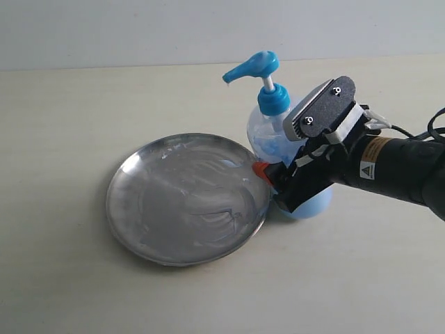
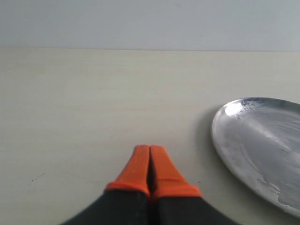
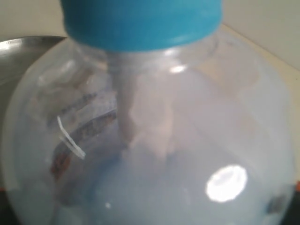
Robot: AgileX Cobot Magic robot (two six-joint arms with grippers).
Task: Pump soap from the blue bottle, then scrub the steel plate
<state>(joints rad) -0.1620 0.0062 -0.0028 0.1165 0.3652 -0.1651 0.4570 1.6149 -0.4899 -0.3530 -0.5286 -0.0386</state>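
Observation:
The blue bottle (image 1: 266, 132) stands upright at the right rim of the steel plate (image 1: 139, 209), its blue pump head (image 1: 252, 68) pointing out over the plate. My right gripper (image 1: 279, 182) straddles the bottle's round body low down, with the jaws closed against its sides and one orange fingertip (image 1: 262, 172) showing by the plate's rim. The bottle (image 3: 154, 140) fills the right wrist view, with light blue soap (image 3: 140, 192) in its lower part. My left gripper (image 2: 150, 154) is shut with nothing in it, well above the bare table beside the plate (image 2: 262, 145). Pale streaks cover the plate's surface.
The right arm (image 1: 396, 167) reaches in from the right edge of the exterior view. The pale table (image 1: 83, 292) runs back to a grey wall (image 1: 139, 28). The left arm does not show in the exterior view.

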